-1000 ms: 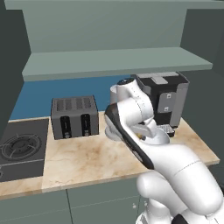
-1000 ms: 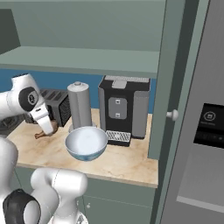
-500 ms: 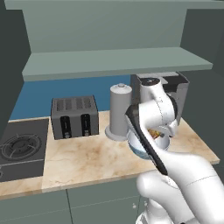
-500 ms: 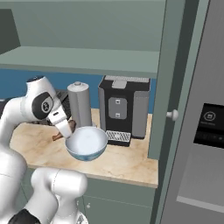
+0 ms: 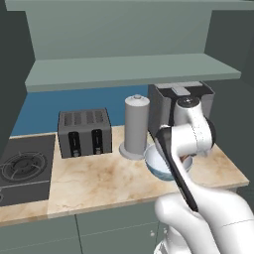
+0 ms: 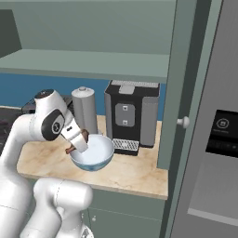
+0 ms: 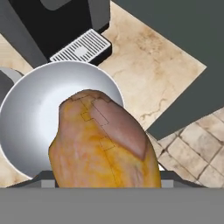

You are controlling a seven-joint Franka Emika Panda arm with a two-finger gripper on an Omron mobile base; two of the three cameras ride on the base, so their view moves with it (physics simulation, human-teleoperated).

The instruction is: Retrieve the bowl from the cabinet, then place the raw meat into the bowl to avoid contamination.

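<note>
Two flat grey-green surfaces belong to the cabinet point(image 6: 183, 83): its open door and the smooth inner shelf. Below runs a marbled beige counter point(image 5: 99, 178). On it stand a boxy black coffee machine point(image 6: 132, 116) with a slotted drip grille, a ribbed dark toaster point(image 5: 84, 131), and a plain grey cylinder canister point(image 5: 135, 126). The round, glossy pale bowl point(image 6: 93, 152) sits on the counter before the coffee machine. The claw point(image 6: 76, 139) is clamped on the raw meat point(image 7: 105, 144), an orange-brown oval lump with a darker patch, held just over the bowl's near rim.
</note>
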